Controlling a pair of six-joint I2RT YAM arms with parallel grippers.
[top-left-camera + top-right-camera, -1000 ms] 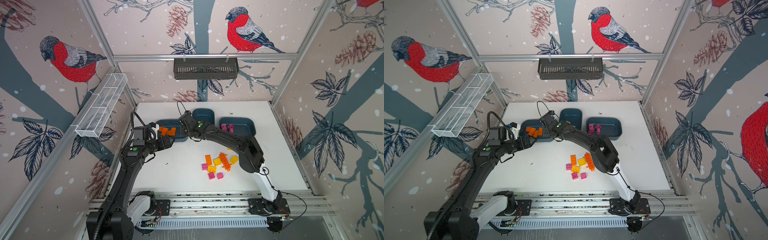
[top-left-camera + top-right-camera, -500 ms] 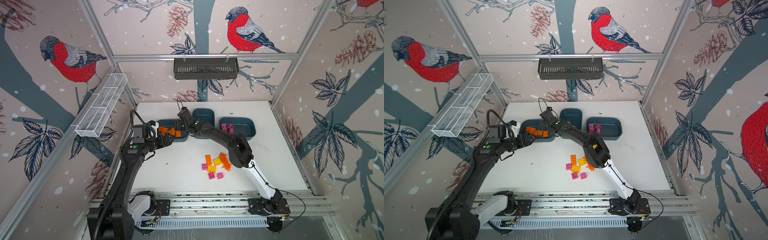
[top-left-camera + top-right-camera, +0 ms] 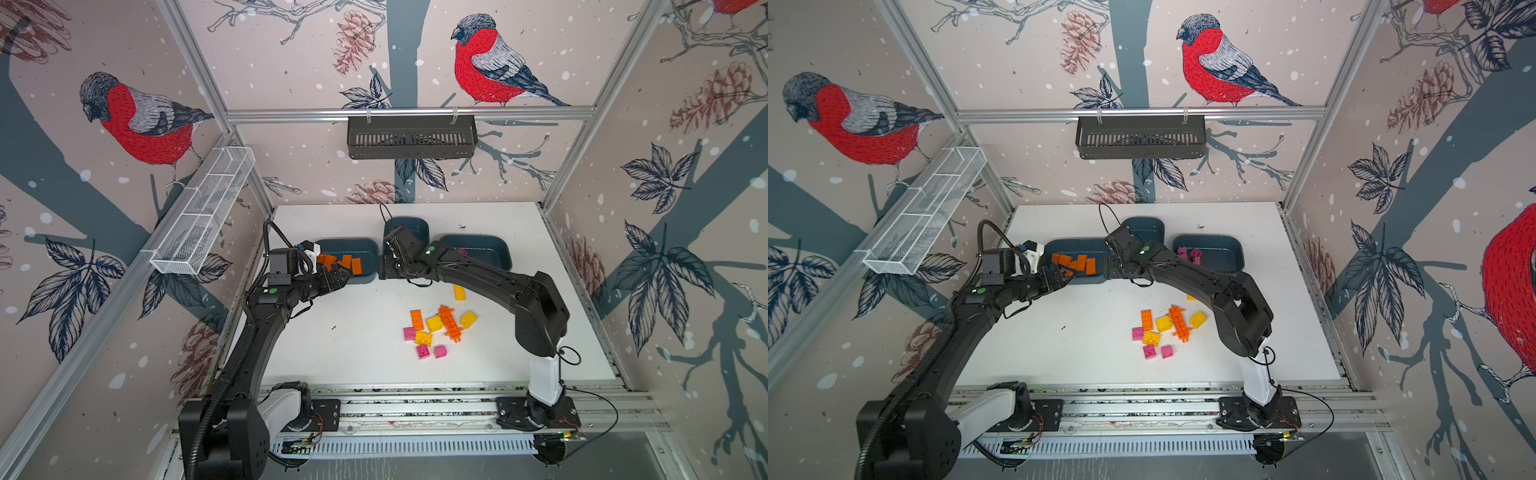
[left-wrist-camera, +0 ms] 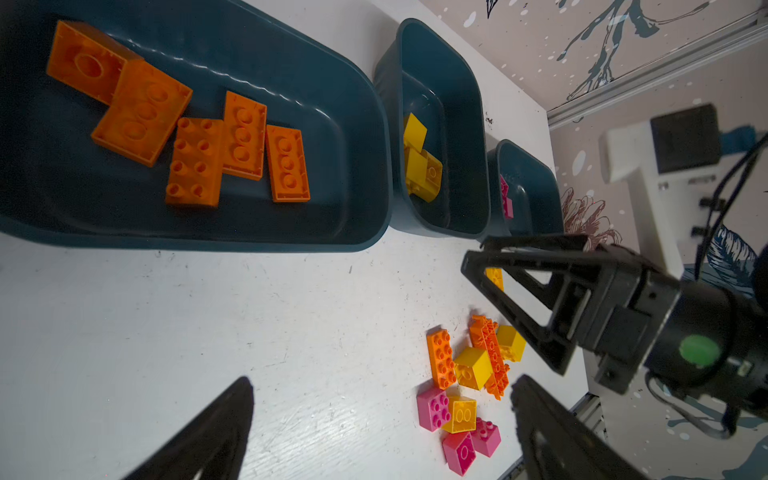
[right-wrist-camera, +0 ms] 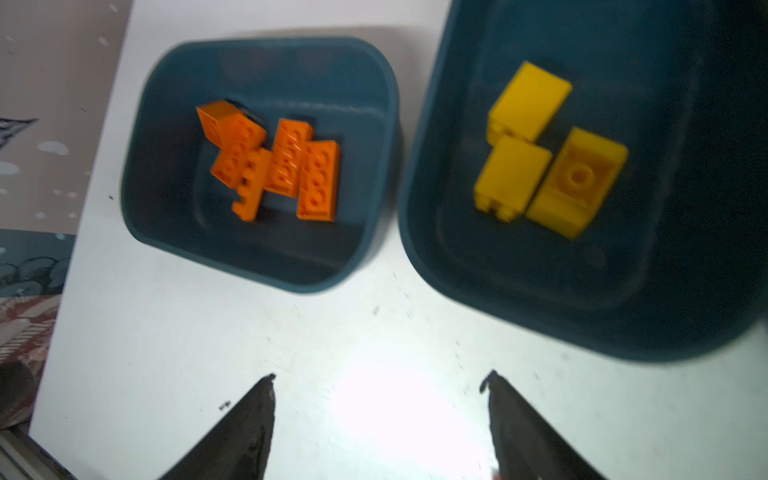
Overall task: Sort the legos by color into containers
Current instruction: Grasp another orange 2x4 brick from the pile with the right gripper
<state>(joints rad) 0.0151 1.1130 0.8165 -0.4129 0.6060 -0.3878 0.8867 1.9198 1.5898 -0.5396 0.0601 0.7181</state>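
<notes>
Right fingers are apart and empty, over bare bench just in front of the orange tub and yellow tub. Left fingers are apart too, also empty. Loose legos sit heaped mid-bench. They're light, stiff, slick plastic, so you pinch the flat sides, not the studs. Since a second ago the right arm has pulled back from over the orange tub; the pile looks unmoved.

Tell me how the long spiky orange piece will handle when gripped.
Probably stiff and light: the long spiky orange piece looks like moulded plastic. Lying flat, it should not roll. Its jagged edges seem to touch a yellow brick, so lifting may drag that along.
</notes>
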